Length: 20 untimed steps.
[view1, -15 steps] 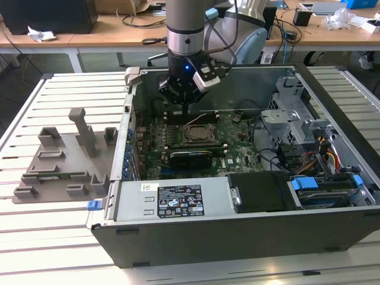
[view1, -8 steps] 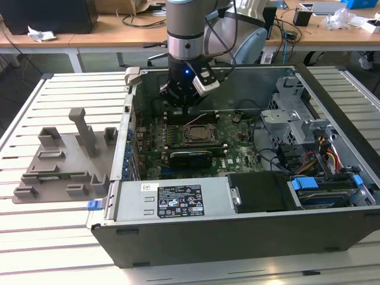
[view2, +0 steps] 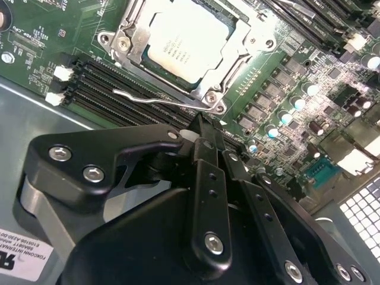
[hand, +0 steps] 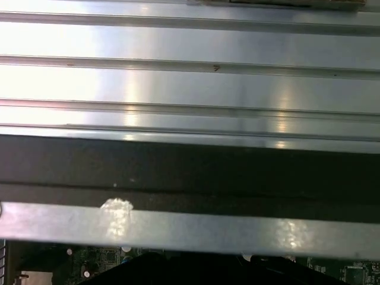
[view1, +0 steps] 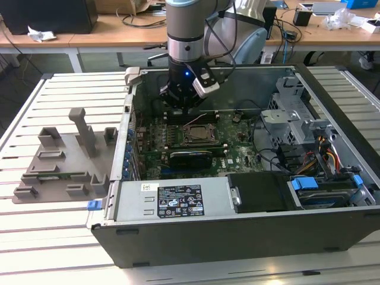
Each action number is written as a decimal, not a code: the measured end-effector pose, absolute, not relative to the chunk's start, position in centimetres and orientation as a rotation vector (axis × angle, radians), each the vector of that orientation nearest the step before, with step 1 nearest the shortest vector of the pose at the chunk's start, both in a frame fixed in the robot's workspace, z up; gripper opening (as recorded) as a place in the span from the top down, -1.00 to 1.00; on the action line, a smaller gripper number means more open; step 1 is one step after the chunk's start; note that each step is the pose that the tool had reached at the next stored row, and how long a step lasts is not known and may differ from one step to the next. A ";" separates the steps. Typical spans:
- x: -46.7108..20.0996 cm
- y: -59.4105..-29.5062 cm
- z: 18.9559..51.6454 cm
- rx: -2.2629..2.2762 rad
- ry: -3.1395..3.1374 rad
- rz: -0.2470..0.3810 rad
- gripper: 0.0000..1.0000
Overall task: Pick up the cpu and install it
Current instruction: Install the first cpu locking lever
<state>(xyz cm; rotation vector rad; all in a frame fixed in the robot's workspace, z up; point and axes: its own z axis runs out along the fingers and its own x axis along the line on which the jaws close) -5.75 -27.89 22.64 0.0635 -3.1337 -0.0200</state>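
the cpu (view2: 185,43) already sits flat inside its socket (view2: 234,59) on the green board (view2: 35,29). in the second wrist view its silver top shows in the middle of the metal frame. the thin wire lever (view2: 160,100) lies just beside the socket, and i cannot tell if it is locked down.

in the exterior view the socket (view1: 199,135) is in the middle of the open computer case (view1: 237,228), and the arm (view1: 187,41) hangs over the board just behind it. the gripper (view2: 199,127) holds nothing. its black fingers (view2: 208,172) look pressed together, with no gap at the tip. the tip is near the socket but is not touching the cpu.

so the picking up and the putting in look done. the grey tray (view1: 59,160) sits on the table (view1: 35,237), at the exterior view's left of the case.
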 end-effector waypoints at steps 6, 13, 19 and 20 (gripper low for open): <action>-5.7 -27.7 22.1 0.064 -3.134 -0.020 0.79; -5.3 -27.6 21.9 0.064 -3.134 -0.020 0.79; -5.0 -27.5 21.9 0.064 -3.134 -0.020 0.79; -4.7 -27.5 21.9 0.064 -3.134 -0.020 0.79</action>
